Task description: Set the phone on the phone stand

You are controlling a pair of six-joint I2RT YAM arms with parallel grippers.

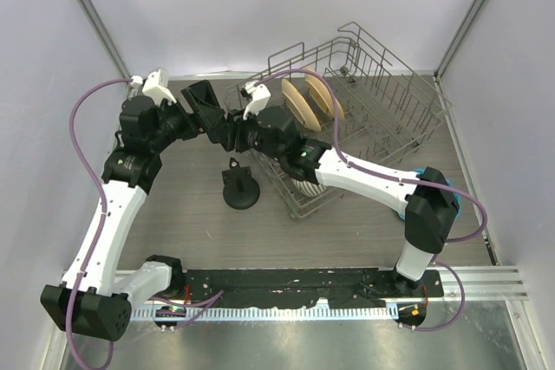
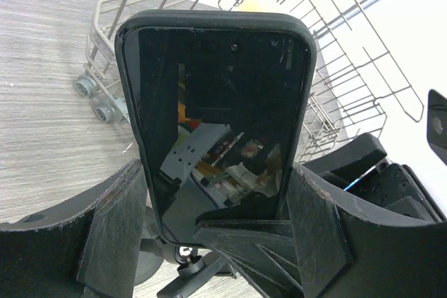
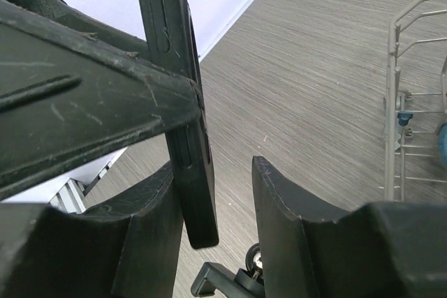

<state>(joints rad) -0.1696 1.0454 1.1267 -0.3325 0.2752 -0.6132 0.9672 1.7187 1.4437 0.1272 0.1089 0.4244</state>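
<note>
The phone [image 2: 216, 102] is in the air above the worktop [image 1: 191, 231], between the two arms, and it is not on the phone stand [image 1: 240, 188]. The stand is upright on its round base on the grey worktop, nearer to the arm bases than the phone and just left of the wire dish rack [image 1: 390, 101].

The left pincer [image 2: 216, 172] pinches the phone by its two long edges. In the left wrist view one finger [image 2: 115, 228] touches the left edge and the other touches the right edge, and the dark glass side faces this camera. The lower part of the phone sits between these fingers and the upper part stands out beyond them.

The right pincer [image 3: 216, 179] is spread around the lower end of the phone. In the right wrist view the phone shows edge-on. One finger [image 3: 140, 242] lies against one flat side, and the other finger stands apart from the opposite side, with the worktop visible in the gap.

In the rack two round tan plates [image 1: 299, 103] stand on edge. The right arm reaches over the near left corner of the rack.
</note>
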